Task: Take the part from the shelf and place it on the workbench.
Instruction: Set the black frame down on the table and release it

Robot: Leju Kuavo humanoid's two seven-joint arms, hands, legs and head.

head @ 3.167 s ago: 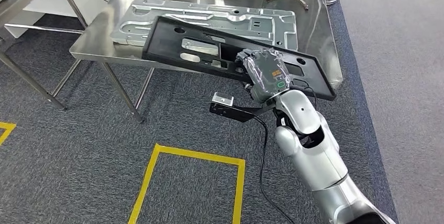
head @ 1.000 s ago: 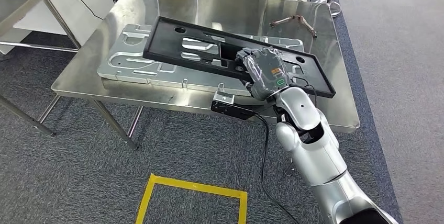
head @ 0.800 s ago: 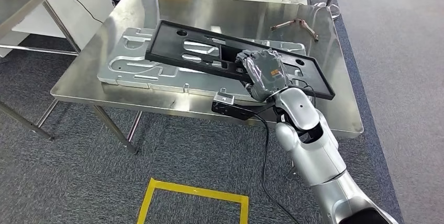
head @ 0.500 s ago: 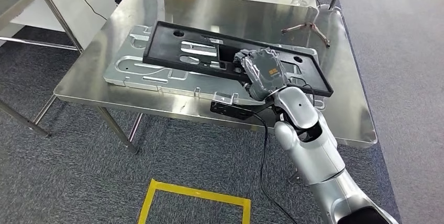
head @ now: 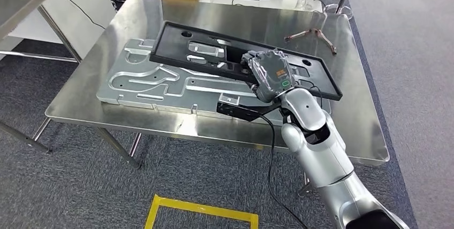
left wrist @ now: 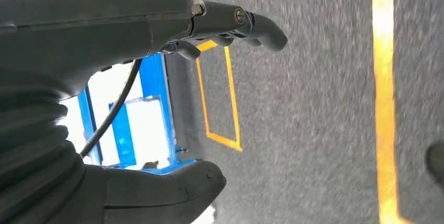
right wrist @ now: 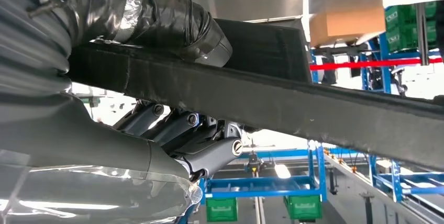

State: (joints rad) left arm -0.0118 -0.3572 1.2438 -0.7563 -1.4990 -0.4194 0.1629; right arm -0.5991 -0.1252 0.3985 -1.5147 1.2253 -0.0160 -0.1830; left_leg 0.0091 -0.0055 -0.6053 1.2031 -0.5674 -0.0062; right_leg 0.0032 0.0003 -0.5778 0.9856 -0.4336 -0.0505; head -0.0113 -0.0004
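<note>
You're facing a steel workbench (head: 342,127) on grey carpet, with a silver stamped plate (head: 160,87) lying on it. Your right hand (head: 270,75) reaches over the near edge, fingers clamped on the black part (head: 176,52), held tilted above the plate. Your left hand (left wrist: 157,93) hangs with fingers apart, holding nothing. A bent metal bracket (head: 311,35) lies near the far right corner.

My head cam sits high and looks forward and down over the steel desk (head: 214,124) and the carpet in front of it. Right wrist cam is jammed in close behind the right hand (right wrist: 131,20), sighting along the black part (right wrist: 293,106), which the head cam catches too. Left wrist cam looks past the left hand (left wrist: 104,30) at the floor (left wrist: 314,103).
</note>
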